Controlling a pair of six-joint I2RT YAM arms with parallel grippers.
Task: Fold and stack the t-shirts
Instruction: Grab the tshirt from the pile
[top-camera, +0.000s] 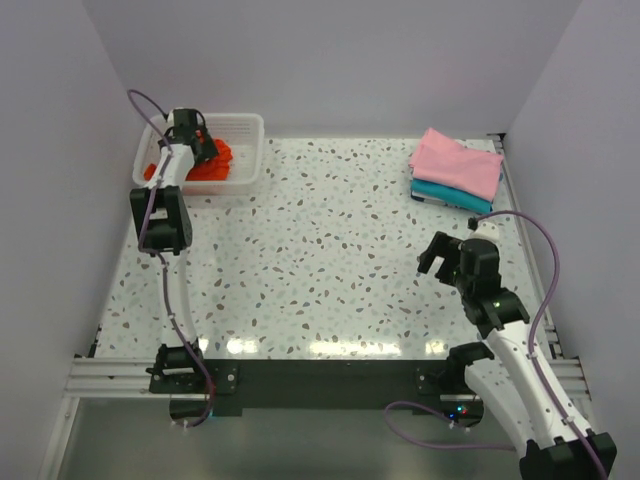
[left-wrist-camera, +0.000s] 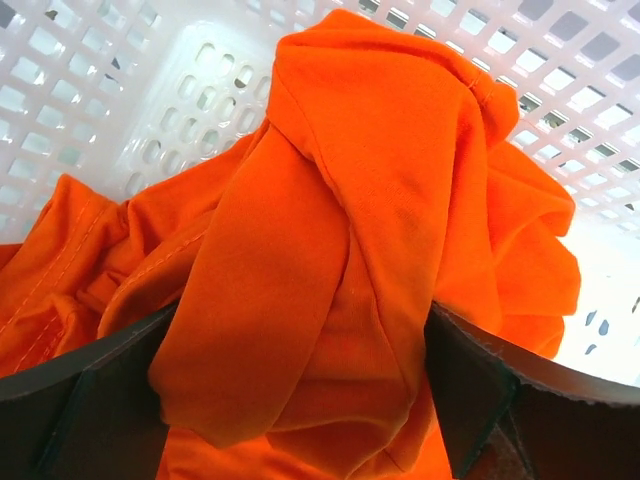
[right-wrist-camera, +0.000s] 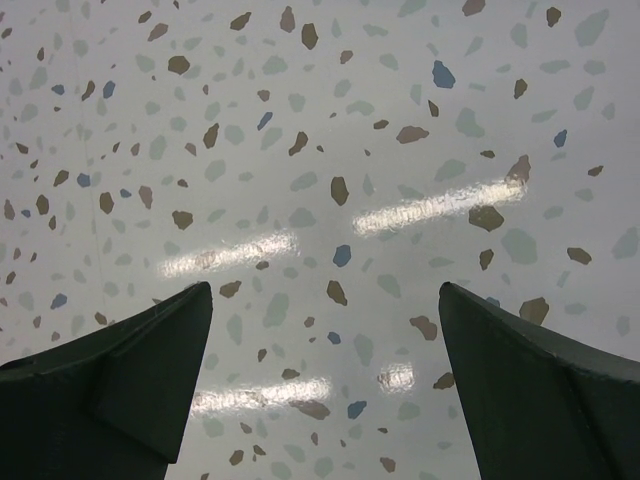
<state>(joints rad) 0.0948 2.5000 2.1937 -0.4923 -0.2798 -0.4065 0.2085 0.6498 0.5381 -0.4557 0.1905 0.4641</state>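
Note:
The orange-red t-shirt (top-camera: 217, 162) lies crumpled in the white mesh basket (top-camera: 246, 126) at the back left. My left gripper (top-camera: 198, 150) reaches down into the basket. In the left wrist view its jaws (left-wrist-camera: 300, 400) stand wide apart with a raised bunch of the orange-red shirt (left-wrist-camera: 380, 190) between the fingers (left-wrist-camera: 90, 400), which touch the cloth on both sides. The light pink t-shirt (top-camera: 458, 160) lies folded on the folded teal t-shirt (top-camera: 447, 192) at the back right. My right gripper (top-camera: 437, 262) is open and empty above the bare table (right-wrist-camera: 325, 330).
The basket's mesh walls (left-wrist-camera: 120, 90) surround the left gripper closely. The speckled tabletop (top-camera: 330, 250) stretches between the basket and the stack. Grey walls close in the left, back and right sides. A metal rail (top-camera: 110, 375) runs along the near edge.

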